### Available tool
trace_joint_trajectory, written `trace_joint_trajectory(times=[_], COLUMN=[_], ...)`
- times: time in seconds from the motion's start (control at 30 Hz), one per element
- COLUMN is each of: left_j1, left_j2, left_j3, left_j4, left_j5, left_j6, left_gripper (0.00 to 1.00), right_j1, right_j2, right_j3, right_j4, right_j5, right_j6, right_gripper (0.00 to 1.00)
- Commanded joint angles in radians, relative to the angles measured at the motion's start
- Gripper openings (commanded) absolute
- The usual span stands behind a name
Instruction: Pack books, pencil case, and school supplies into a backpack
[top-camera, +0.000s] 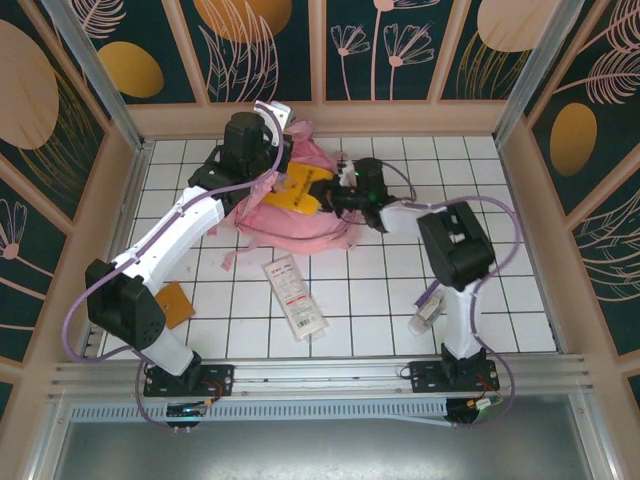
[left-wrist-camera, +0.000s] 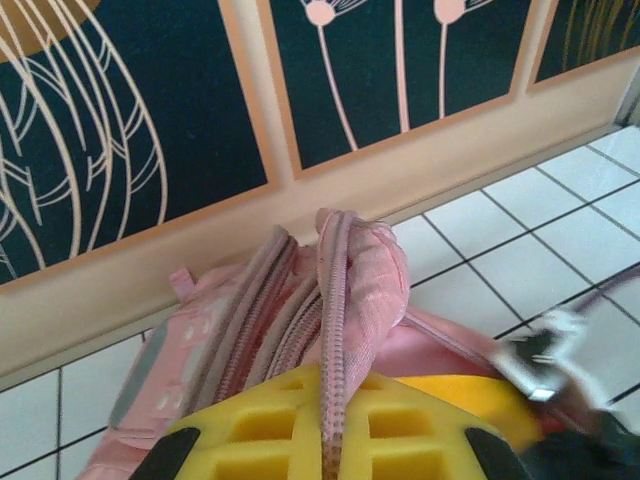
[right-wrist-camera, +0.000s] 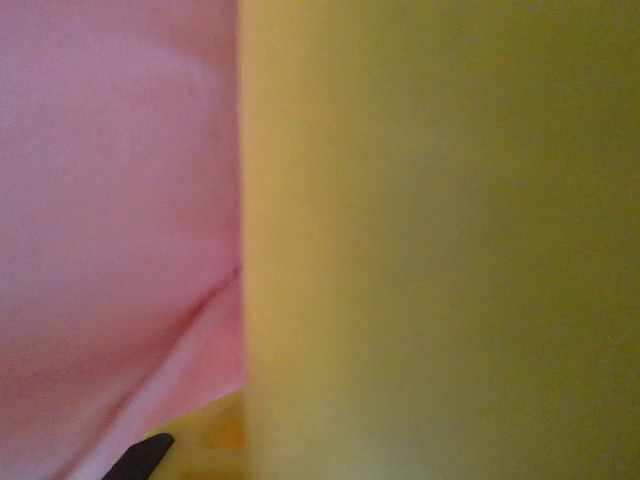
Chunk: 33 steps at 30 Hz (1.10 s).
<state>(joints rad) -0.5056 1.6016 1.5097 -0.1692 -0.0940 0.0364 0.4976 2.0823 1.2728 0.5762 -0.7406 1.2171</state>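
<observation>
Two arms meet at the pink backpack (top-camera: 300, 232) on the far side of the tiled table (top-camera: 380, 300). The left gripper (left-wrist-camera: 333, 432) is pinched fully closed on the bag's zipper edge and holds that strip of fabric raised toward the back wall. The right gripper (top-camera: 325, 197), its jaws nearly together, appears to have the yellow-orange book (top-camera: 298, 186) by one edge, and the book lies across the top of the bag at its opening. Seen from the right wrist, a yellow surface presses close against pink fabric.

The step in hand looks to be loading the book, the first item in. The next move likely calls for tipping the book's free edge under the lifted flap and sliding it into the mouth while the left arm holds the opening wide. The right gripper should let go only once the book sits inside.

The white pencil case (top-camera: 295, 298) lies on the tiles in front of the bag, and a small whitish tube (top-camera: 425, 314) rests beside the right arm, both not yet packed.
</observation>
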Motion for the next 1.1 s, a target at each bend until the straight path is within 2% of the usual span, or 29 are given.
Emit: trace_joint_trajectory(times=[0.0, 0.07, 0.17, 0.27, 0.43, 0.53, 0.7, 0.8, 0.87, 0.9, 0.97, 1.03, 1.07], left_j1=[-0.005, -0.006, -0.007, -0.007, -0.006, -0.007, -0.005, -0.006, -0.005, -0.006, -0.005, -0.006, -0.008], left_j2=[-0.033, -0.037, -0.049, -0.064, -0.077, -0.081, -0.079, -0.058, -0.043, -0.032, -0.003, 0.033, 0.049], left_j3=[0.057, 0.048, 0.019, -0.016, -0.065, -0.098, -0.132, -0.120, -0.132, -0.144, -0.168, -0.179, -0.186], left_j4=[0.142, 0.143, 0.162, 0.180, 0.200, 0.219, 0.243, 0.214, 0.191, 0.174, 0.146, 0.116, 0.115], left_j5=[0.086, 0.094, 0.094, 0.077, 0.040, 0.021, 0.046, 0.074, 0.090, 0.113, 0.202, 0.347, 0.416], left_j6=[-0.046, -0.053, -0.062, -0.047, -0.007, 0.006, 0.005, 0.053, 0.114, 0.141, 0.161, 0.167, 0.154], left_gripper=[0.00, 0.00, 0.00, 0.00, 0.00, 0.00, 0.00, 0.00, 0.00, 0.10, 0.53, 0.73, 0.77], right_j1=[0.035, 0.044, 0.070, 0.081, 0.056, 0.004, -0.043, -0.044, -0.060, -0.076, -0.122, -0.183, -0.218], right_j2=[0.113, 0.190, 0.281, 0.258, 0.132, 0.015, -0.059, -0.110, -0.190, -0.244, -0.351, -0.452, -0.499], right_j3=[0.159, 0.266, 0.401, 0.393, 0.270, 0.116, 0.030, -0.005, -0.062, -0.101, -0.166, -0.212, -0.234], right_j4=[0.197, 0.100, -0.037, -0.117, -0.274, -0.296, -0.317, -0.367, -0.404, -0.426, -0.502, -0.622, -0.685], right_j5=[0.170, 0.236, 0.251, 0.249, 0.187, 0.133, 0.006, 0.025, 0.091, 0.132, 0.233, 0.367, 0.439], right_j6=[0.091, 0.071, 0.067, 0.029, -0.088, -0.138, -0.225, -0.310, -0.370, -0.400, -0.461, -0.523, -0.555], right_gripper=[0.00, 0.03, 0.27, 0.46, 0.59, 0.61, 0.46, 0.46, 0.47, 0.50, 0.57, 0.65, 0.69])
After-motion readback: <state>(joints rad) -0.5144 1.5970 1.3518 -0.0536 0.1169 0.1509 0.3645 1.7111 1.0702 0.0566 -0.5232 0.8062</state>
